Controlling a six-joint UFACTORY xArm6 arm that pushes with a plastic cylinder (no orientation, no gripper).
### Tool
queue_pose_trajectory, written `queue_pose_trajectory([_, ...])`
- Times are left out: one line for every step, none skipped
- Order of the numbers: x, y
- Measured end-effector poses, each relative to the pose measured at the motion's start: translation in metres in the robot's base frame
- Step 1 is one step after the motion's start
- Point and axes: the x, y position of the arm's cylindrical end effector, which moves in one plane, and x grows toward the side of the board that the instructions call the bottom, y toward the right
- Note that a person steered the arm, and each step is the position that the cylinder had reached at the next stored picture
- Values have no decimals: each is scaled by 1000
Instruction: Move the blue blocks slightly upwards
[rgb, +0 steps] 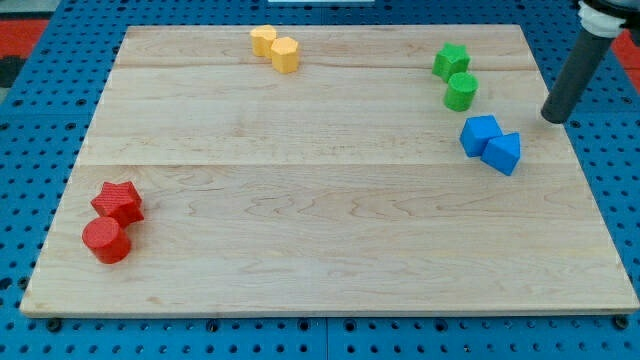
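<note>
Two blue blocks lie touching at the view's right: a blue cube-like block (480, 134) and a blue wedge-like block (503, 152) just below and to the right of it. My tip (555, 118) rests on the board to the right of them and a little higher, about a block's width away from the wedge. The dark rod rises from it to the view's top right corner.
A green star (451, 61) and a green cylinder (461, 92) sit just above the blue blocks. Two yellow blocks (276, 48) lie at the top centre. A red star (118, 202) and a red cylinder (106, 240) lie at the lower left. The wooden board (320, 240) rests on a blue pegboard.
</note>
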Motion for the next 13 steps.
queue_pose_trajectory([4, 12])
queue_pose_trajectory([22, 19])
queue_pose_trajectory([52, 21])
queue_pose_trajectory([79, 9])
queue_pose_trajectory([89, -18])
queue_pose_trajectory([88, -43])
queue_pose_trajectory([86, -68])
queue_pose_trajectory([75, -81])
queue_pose_trajectory([63, -81])
queue_pose_trajectory([51, -81])
queue_pose_trajectory([42, -81])
queue_pose_trajectory([32, -81])
queue_pose_trajectory([29, -81])
